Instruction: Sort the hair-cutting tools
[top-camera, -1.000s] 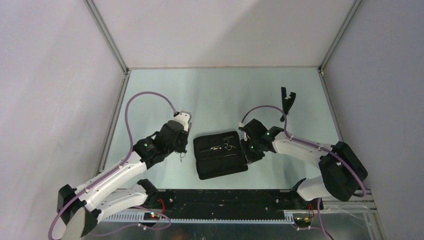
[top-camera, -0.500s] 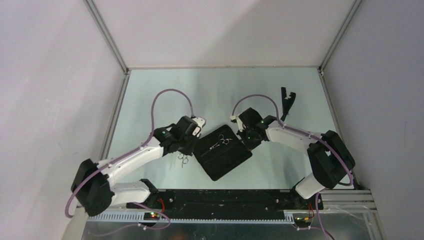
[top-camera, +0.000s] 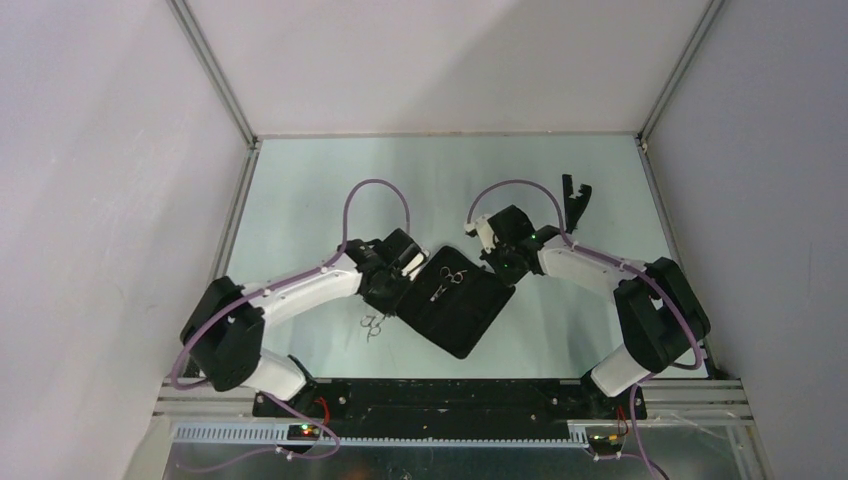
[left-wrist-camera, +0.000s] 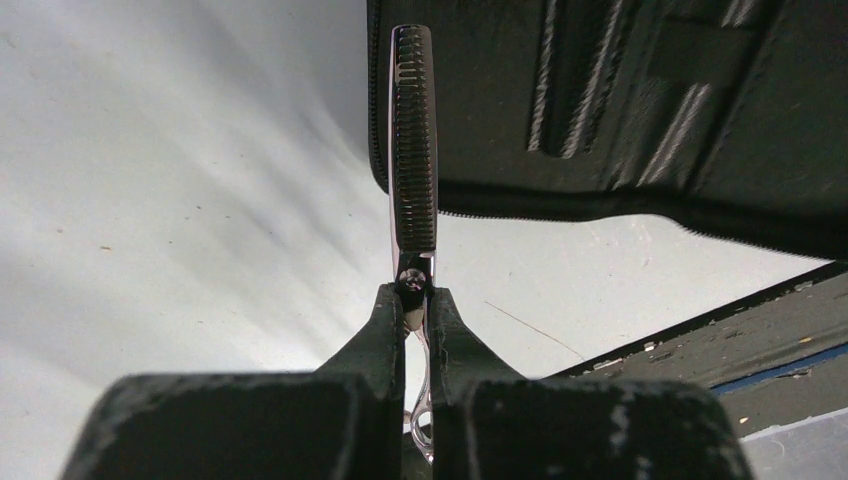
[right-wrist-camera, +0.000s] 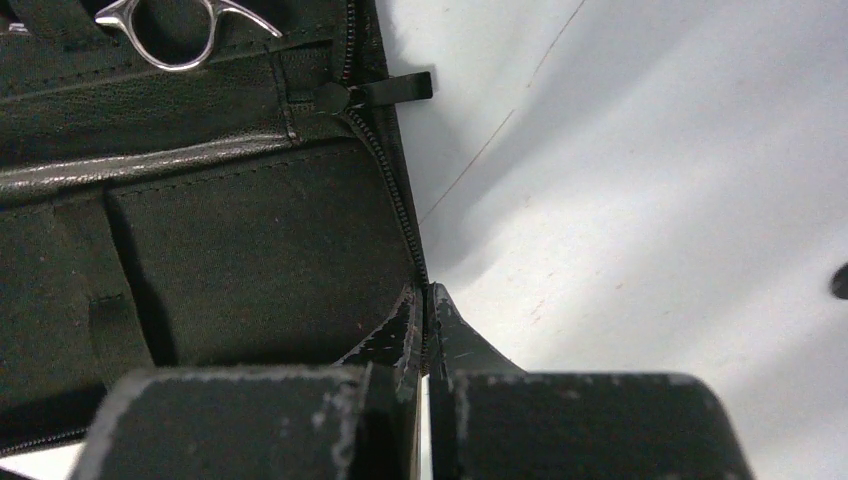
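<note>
Since a second ago the black zip case (top-camera: 470, 318) has swung from lying nearly square to standing corner-on, one corner aimed at the near rail, and both arms have closed in on it. The right gripper (right-wrist-camera: 423, 297), then partly open, is now pinched shut on the case's zipped edge. The left gripper (left-wrist-camera: 407, 296) is clamped at the pivot of the toothed scissors (left-wrist-camera: 413, 170). Their blade reaches to the case's rim, though contact cannot be judged. The second scissors (top-camera: 447, 280) lie inside the open case. The black comb-like tool (top-camera: 575, 200) lies well apart near the right rim of the table (top-camera: 320, 190), with bare surface behind and left of the case. The held pair's handle sticks out beyond the fingers. The right wrist view cuts off the cased pair above its ring.
</note>
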